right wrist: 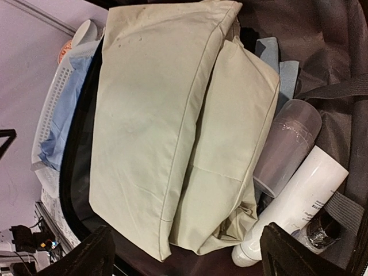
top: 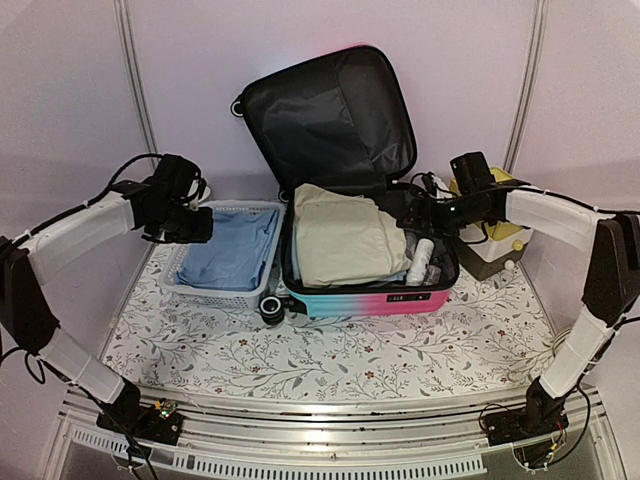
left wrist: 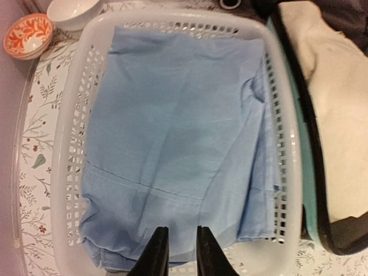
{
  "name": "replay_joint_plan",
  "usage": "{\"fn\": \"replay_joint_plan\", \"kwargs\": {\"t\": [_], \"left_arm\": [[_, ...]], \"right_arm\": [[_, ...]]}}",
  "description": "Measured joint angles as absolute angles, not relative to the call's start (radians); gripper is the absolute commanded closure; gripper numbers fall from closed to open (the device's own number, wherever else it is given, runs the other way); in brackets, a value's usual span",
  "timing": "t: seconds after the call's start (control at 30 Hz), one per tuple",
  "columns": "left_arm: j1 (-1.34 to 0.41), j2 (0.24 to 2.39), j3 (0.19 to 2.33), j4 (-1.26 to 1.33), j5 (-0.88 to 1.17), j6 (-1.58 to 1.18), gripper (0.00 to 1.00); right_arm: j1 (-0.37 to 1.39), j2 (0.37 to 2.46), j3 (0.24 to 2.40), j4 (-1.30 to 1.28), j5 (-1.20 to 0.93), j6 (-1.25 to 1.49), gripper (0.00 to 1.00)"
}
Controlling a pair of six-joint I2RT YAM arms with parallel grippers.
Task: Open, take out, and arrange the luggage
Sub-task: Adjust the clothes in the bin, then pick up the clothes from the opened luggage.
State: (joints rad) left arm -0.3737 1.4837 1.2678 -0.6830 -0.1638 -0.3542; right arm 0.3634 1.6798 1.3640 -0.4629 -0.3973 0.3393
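The luggage (top: 370,298) lies open mid-table, its pink-to-turquoise shell facing me and its black-lined lid (top: 330,115) propped up behind. Inside lie a folded beige garment (right wrist: 161,115), a white bottle (right wrist: 299,195) and a translucent grey bottle (right wrist: 287,144). My right gripper (right wrist: 190,256) hovers over the garment's right edge, open wide, holding nothing. My left gripper (left wrist: 176,253) hangs over the folded blue cloth (left wrist: 172,132) in the white basket (left wrist: 75,115). Its fingers stand a narrow gap apart with nothing between them.
The basket (top: 225,292) sits right against the luggage's left side. A yellow-topped box (top: 497,245) stands to the right of the luggage, under my right arm. An orange patterned bowl (left wrist: 27,35) and a white bowl (left wrist: 72,11) sit behind the basket.
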Motion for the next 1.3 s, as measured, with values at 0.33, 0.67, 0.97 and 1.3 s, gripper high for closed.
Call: {"fn": "replay_joint_plan", "kwargs": {"t": [0.33,0.67,0.97,1.3], "left_arm": [[-0.414,1.371,1.188,-0.537,-0.003,-0.341,0.75],[-0.414,1.372,1.178,-0.508,0.038,-0.340,0.75],[-0.414,1.388,1.178,-0.488,0.079,-0.342,0.76],[-0.434,1.410,1.147,-0.380,0.233,-0.407,0.77]], "right_arm": [[0.415,1.771,1.353,-0.496,-0.393,0.299,0.07],[0.458,1.930,1.460,-0.518,-0.349,0.299,0.43],[0.468,1.941,1.504,-0.513,-0.416,0.336,0.97],[0.405,1.769,1.487,-0.478,-0.573,0.424,0.98]]}}
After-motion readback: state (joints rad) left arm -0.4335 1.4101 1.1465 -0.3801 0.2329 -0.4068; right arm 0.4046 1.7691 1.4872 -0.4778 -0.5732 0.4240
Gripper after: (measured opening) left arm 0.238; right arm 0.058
